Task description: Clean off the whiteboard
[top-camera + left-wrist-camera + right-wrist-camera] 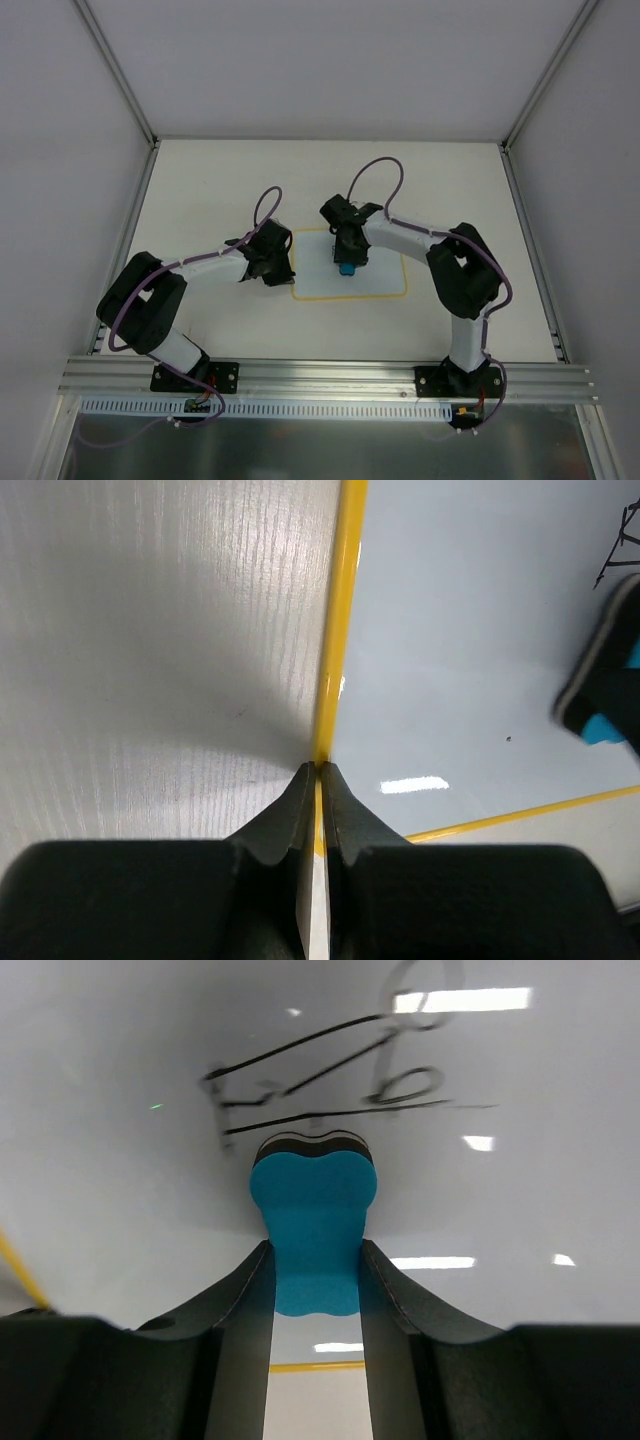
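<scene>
The whiteboard (382, 283), white with a thin yellow border, lies flat mid-table. My left gripper (283, 268) is shut on its left yellow edge (335, 650), jaws pinched on the border. My right gripper (348, 262) is shut on a blue eraser (313, 1222) and holds it on the board's middle. A black line sketch (330, 1085) shows on the board (120, 1190) just beyond the eraser. In the left wrist view the eraser (608, 675) shows at the right edge over the board (470, 660), with a bit of sketch at the top corner.
The white table (210, 180) is ringed by white walls and metal posts. An aluminium rail (330, 378) runs along the near edge with both arm bases on it. Purple cables loop over both arms.
</scene>
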Robot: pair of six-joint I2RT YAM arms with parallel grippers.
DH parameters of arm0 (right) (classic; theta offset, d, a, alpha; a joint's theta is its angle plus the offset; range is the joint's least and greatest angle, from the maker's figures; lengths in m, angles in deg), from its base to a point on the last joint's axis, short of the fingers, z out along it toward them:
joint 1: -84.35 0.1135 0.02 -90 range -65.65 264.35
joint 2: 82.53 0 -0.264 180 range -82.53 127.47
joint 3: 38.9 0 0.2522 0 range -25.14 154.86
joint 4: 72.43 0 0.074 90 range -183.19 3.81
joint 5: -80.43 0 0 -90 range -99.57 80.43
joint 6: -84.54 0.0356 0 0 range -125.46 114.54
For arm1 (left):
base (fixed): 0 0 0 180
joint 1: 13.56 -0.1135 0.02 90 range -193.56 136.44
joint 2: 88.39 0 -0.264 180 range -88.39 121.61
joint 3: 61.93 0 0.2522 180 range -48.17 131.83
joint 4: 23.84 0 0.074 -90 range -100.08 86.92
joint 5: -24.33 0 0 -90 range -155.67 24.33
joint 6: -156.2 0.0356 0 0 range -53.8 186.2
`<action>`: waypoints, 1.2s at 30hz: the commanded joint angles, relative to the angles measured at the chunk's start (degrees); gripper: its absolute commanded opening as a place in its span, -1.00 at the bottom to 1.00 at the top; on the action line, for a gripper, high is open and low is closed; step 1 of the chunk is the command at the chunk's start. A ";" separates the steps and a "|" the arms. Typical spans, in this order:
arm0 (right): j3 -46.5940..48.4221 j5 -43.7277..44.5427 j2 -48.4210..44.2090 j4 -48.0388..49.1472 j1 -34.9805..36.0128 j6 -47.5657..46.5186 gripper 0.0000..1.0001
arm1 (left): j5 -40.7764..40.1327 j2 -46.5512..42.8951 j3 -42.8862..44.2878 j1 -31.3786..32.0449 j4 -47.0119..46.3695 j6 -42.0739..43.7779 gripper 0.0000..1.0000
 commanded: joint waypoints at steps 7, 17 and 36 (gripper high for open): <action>-10.07 6.78 -3.42 -5.37 -10.19 -3.00 -0.99 | -1.31 0.83 -3.45 0.95 7.87 1.52 -1.00; 0.56 -0.25 4.23 -5.28 3.61 0.69 -0.99 | -1.05 0.74 -3.19 0.95 7.69 1.00 -1.00; -2.42 2.37 2.39 -5.19 -1.36 1.84 -0.99 | -0.87 -0.57 -4.33 0.95 6.99 0.55 -1.00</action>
